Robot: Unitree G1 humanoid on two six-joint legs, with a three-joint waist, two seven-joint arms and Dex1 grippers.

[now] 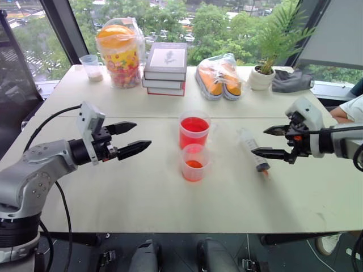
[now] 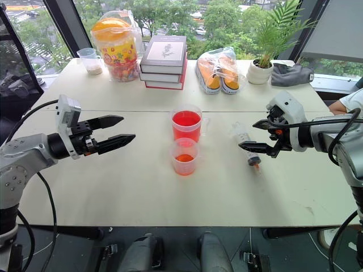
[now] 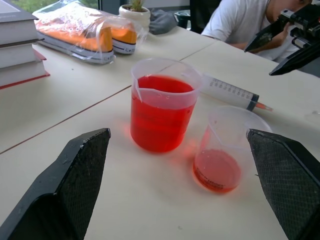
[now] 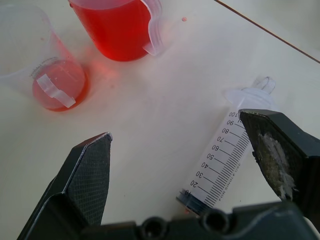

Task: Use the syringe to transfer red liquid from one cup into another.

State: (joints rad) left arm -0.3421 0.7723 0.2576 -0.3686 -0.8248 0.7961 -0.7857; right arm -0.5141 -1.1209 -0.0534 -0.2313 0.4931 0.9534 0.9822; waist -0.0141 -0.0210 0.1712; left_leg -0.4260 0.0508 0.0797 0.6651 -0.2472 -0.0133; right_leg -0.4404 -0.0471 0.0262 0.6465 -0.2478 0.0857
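On the pale cream tabletop (image 1: 142,198), near its middle, stands the larger clear plastic cup (image 1: 194,130), filled most of the way with translucent red liquid (image 1: 194,125). The smaller, narrower clear plastic cup (image 1: 194,162) stands just in front of it, on the robot's side, very close to it; whether the two touch cannot be told. It holds only a shallow layer of the same red liquid at its bottom.

To the right of both cups lies the large clear plastic syringe (image 1: 253,149), flat on the table, its barrel marked with a printed scale, its dark plunger seal and small orange-red tip pointing toward the robot. It is apart from the cups.

The right gripper (image 1: 271,142) hangs over the syringe's tip end with its two black fingers spread wide; the right wrist view shows the barrel lying between the open fingers, with neither finger closed on it. It holds nothing.

The left gripper (image 1: 136,137) hovers to the left of the cups, well apart from them, pointing toward them, its fingers likewise spread wide and empty.

Along the far edge of the table are a small clear cup with whitish contents (image 1: 91,67), a bagged jar of colourful items (image 1: 119,52), a stack of books (image 1: 165,68), bagged orange shoes (image 1: 219,77), a potted plant (image 1: 264,68) and a dark cloth (image 1: 291,81). A person in a white shirt (image 3: 235,25) sits at the right.
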